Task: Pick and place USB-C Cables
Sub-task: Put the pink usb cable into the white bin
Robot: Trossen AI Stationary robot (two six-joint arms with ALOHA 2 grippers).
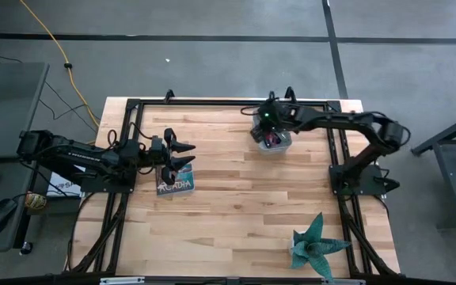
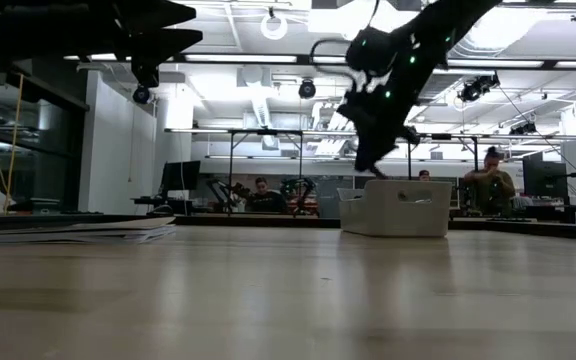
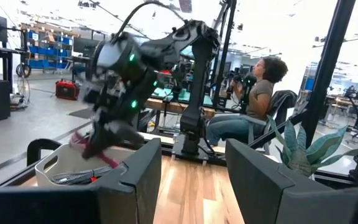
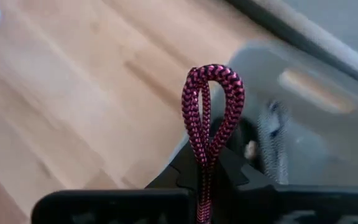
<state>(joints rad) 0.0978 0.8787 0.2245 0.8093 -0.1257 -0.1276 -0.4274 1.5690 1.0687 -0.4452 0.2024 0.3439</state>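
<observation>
The right gripper (image 4: 207, 163) is pinched on a maroon-pink cable (image 4: 209, 112), whose braided loop stands up from between the fingers in the right wrist view; it hangs over the far edge of a pale bin (image 1: 271, 142) at the table's back, right of centre. In the left wrist view the same cable (image 3: 82, 140) shows as a pink strand under that gripper (image 3: 107, 134), above the bin (image 3: 55, 165), and a dark cable with a red tip (image 3: 76, 177) already lies inside. The low view has the gripper (image 2: 373, 150) just above the bin's rim (image 2: 398, 208). The left gripper (image 1: 182, 154) hovers with fingers (image 3: 135, 180) partly open, above a book (image 1: 174, 184) (the cover reads ACADIA) near the table's left side. The table (image 1: 236, 206) is pale butcher-block wood in a black frame; a teal succulent-like plant (image 1: 317, 244) stands near its front right corner. Around it the floor is grey concrete, with a yellow cord (image 1: 54, 47) trailing at the upper left and a desk with a mouse (image 1: 1, 212) to the left. Beyond the table the room is an open lab with bright ceiling lights, benches and monitors; one person (image 3: 253, 102) sits in a chair handling equipment, and two others (image 2: 490, 185) sit at far benches
</observation>
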